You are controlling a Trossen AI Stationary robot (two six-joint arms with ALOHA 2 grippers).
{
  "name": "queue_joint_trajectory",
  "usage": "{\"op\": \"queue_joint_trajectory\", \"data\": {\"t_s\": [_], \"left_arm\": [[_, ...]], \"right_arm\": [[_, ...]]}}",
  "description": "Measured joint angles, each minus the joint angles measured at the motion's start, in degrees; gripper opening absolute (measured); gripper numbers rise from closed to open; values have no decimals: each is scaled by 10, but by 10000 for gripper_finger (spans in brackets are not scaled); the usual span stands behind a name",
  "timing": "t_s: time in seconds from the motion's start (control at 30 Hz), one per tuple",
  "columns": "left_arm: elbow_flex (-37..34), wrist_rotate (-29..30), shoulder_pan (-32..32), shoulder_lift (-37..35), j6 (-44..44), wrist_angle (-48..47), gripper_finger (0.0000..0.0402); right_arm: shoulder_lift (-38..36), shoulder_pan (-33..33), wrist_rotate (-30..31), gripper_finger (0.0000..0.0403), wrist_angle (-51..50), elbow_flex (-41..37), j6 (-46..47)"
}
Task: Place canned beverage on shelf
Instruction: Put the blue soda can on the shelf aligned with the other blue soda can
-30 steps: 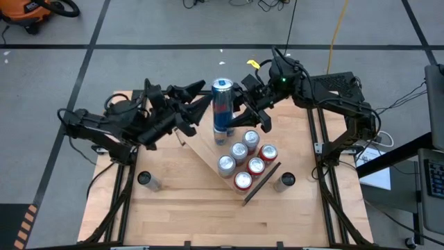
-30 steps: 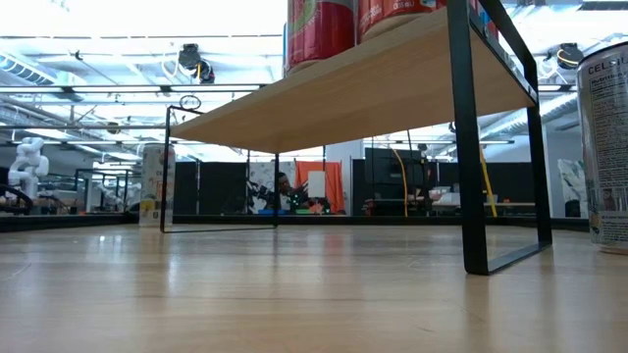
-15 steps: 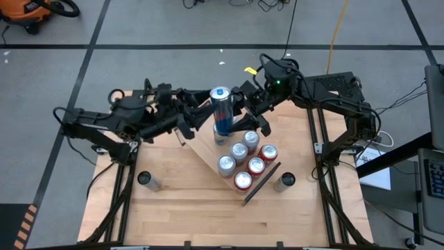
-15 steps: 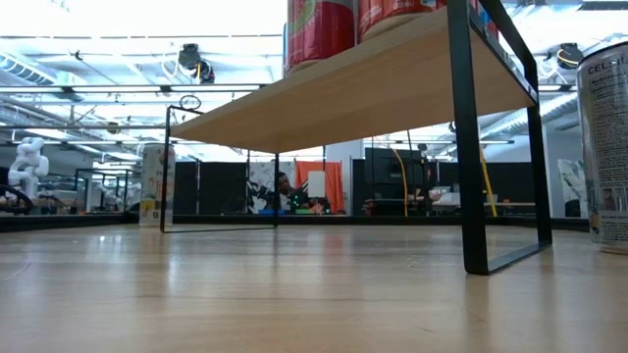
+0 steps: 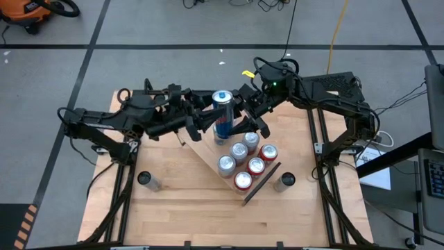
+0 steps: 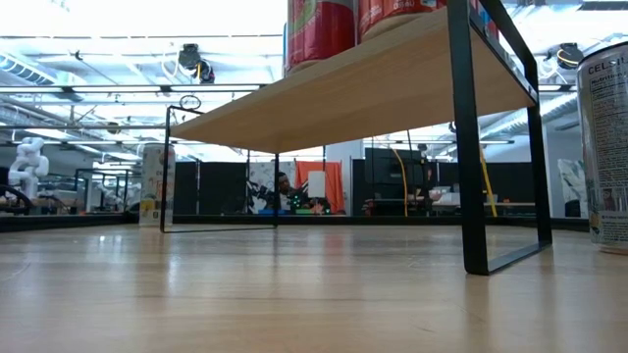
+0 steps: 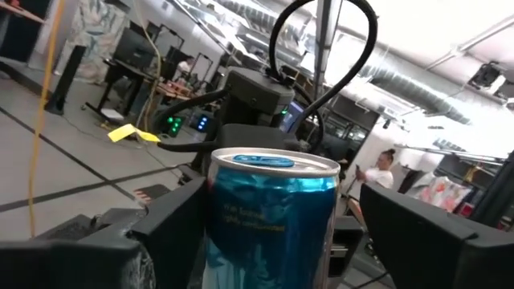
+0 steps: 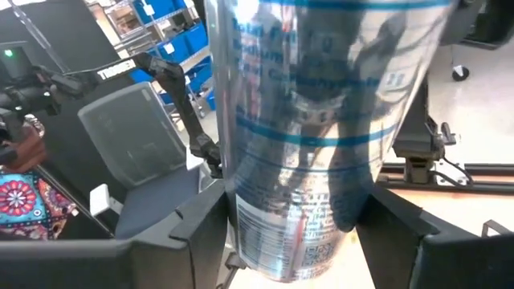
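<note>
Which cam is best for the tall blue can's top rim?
Left wrist view: the tall blue can fills the centre, its rim and lid plainly visible between that arm's fingers. The high view shows the lid small from above. The right wrist view shows only its side. The low view misses it.

the blue can's (image 7: 269, 217) base is cut off at the left wrist frame's bottom edge; in the low view, red cans (image 6: 321, 29) atop the shelf (image 6: 343, 93) are cropped.
</note>
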State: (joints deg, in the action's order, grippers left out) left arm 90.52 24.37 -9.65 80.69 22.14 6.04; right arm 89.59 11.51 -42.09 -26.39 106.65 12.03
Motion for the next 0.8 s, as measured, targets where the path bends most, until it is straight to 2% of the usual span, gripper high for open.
{"op": "queue_joint_trajectory", "data": {"t_s": [0.33, 0.57, 0.8], "left_arm": [[0, 1, -1, 5, 29, -46, 314], [0, 2, 4, 5, 37, -51, 344], [0, 7, 14, 5, 46, -50, 335]], "right_arm": [[1, 0, -1, 205, -9, 0, 2], [1, 0, 3, 205, -21, 0, -8], [1, 1, 5, 205, -23, 0, -10]]}}
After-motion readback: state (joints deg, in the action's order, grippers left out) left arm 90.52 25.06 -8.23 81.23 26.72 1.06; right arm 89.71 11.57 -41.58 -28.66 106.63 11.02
